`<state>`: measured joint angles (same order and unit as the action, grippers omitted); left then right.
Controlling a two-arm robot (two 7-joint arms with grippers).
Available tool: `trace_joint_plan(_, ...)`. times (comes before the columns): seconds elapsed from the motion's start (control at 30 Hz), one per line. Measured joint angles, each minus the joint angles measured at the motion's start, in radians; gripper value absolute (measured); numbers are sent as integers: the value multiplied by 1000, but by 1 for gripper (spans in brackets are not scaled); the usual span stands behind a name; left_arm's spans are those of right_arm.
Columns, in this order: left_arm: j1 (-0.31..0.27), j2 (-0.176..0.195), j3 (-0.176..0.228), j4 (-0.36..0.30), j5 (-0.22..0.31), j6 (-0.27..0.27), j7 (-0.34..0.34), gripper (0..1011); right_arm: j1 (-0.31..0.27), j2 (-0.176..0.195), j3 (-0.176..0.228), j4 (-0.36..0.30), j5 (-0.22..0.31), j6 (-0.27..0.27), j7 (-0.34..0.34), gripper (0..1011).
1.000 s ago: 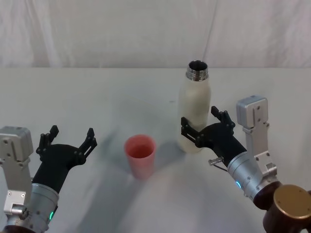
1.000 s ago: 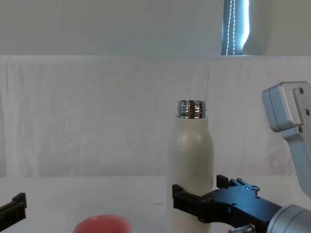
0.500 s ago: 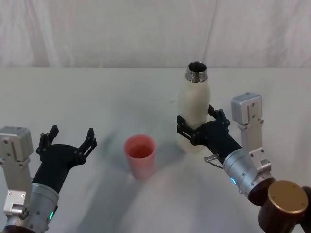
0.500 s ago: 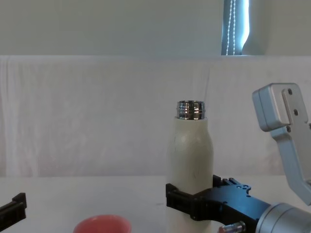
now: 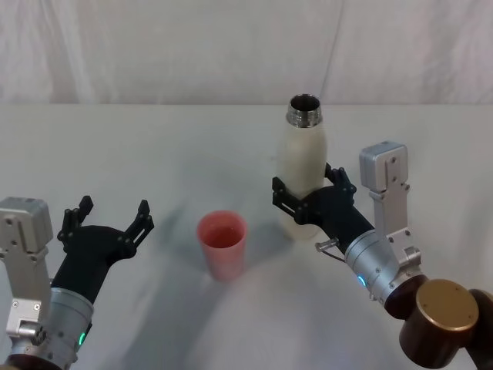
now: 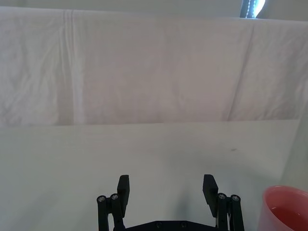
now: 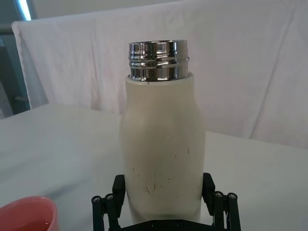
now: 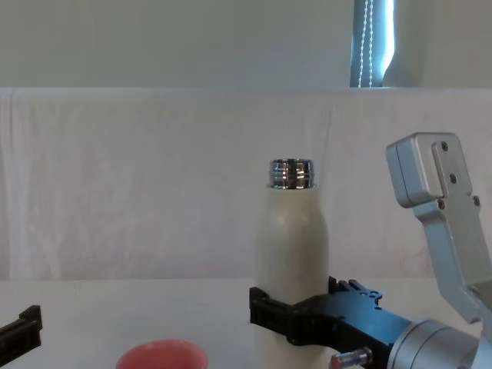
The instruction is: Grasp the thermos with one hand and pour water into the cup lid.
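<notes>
The thermos (image 5: 302,162), a tall cream-white bottle with an open steel neck, stands right of centre on the white table (image 5: 154,154). My right gripper (image 5: 306,186) is open around its lower body, one black finger on each side. In the right wrist view the thermos (image 7: 161,139) stands upright between those fingers (image 7: 118,186). The salmon cup lid (image 5: 222,245) stands to its left, apart from it, upright. My left gripper (image 5: 112,210) hovers open left of the cup lid, holding nothing; the left wrist view has the cup lid (image 6: 286,214) beside it.
A white cloth backdrop (image 5: 192,54) rises along the table's far edge. Bare tabletop lies between the cup lid and the left gripper, and behind both objects. My right arm's wrist housing (image 5: 385,185) stands close to the right of the thermos.
My right gripper has moved in around the thermos and shifted it a little to the left, toward the cup lid. The left gripper and cup lid have not moved.
</notes>
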<state>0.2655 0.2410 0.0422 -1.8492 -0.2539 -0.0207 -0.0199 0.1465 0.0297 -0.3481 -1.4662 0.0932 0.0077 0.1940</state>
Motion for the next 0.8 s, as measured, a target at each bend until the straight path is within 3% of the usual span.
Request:
trace_joint_plan(0.43,0,0,0,0,0,0,0,1001,-4,1,-4,-9,2,13,-9,950)
trace_joint_plan(0.8,0,0,0,0,0,0,0,1001,-52,33,0,-134,-14,43,-18,950)
